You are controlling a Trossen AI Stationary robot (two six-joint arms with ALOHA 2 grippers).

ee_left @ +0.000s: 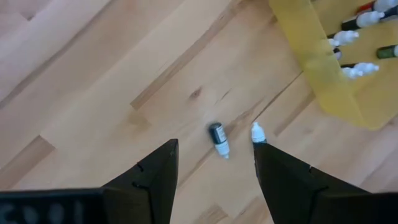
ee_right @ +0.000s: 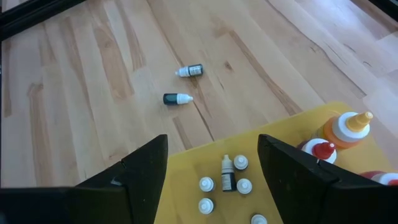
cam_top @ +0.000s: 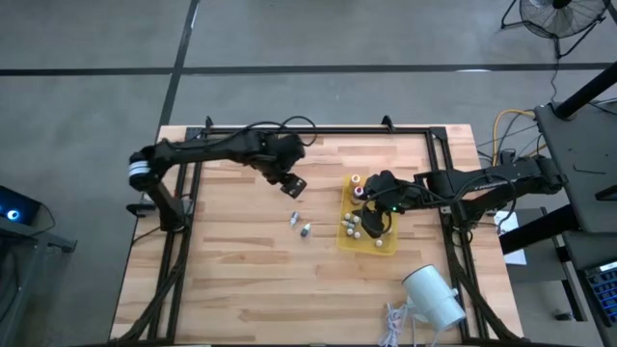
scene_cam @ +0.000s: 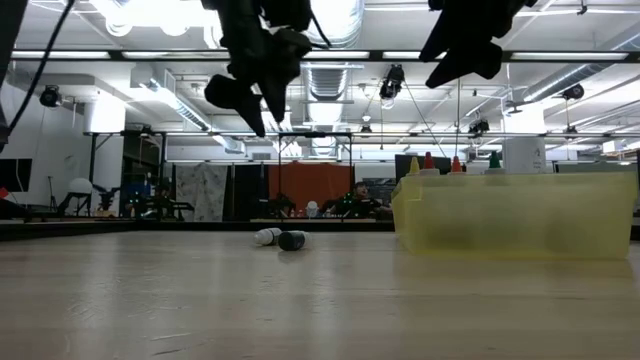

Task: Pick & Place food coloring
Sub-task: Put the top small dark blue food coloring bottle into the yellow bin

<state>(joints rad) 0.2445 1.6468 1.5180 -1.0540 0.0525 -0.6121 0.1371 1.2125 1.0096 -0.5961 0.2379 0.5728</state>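
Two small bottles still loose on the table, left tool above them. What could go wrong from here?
1. The two loose bottles lie on their sides close together; the open left tool closing on one could knock or roll the other away.
2. The right tool, also open, hangs over the yellow tray, so the arms might crowd each other at drop-off.
3. Upright bottles in the tray could tip if bumped.

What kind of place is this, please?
Probably a robotics lab or workshop: two robot arms over a wooden table, a bare concrete floor around it, and an open hall with ceiling lights behind.
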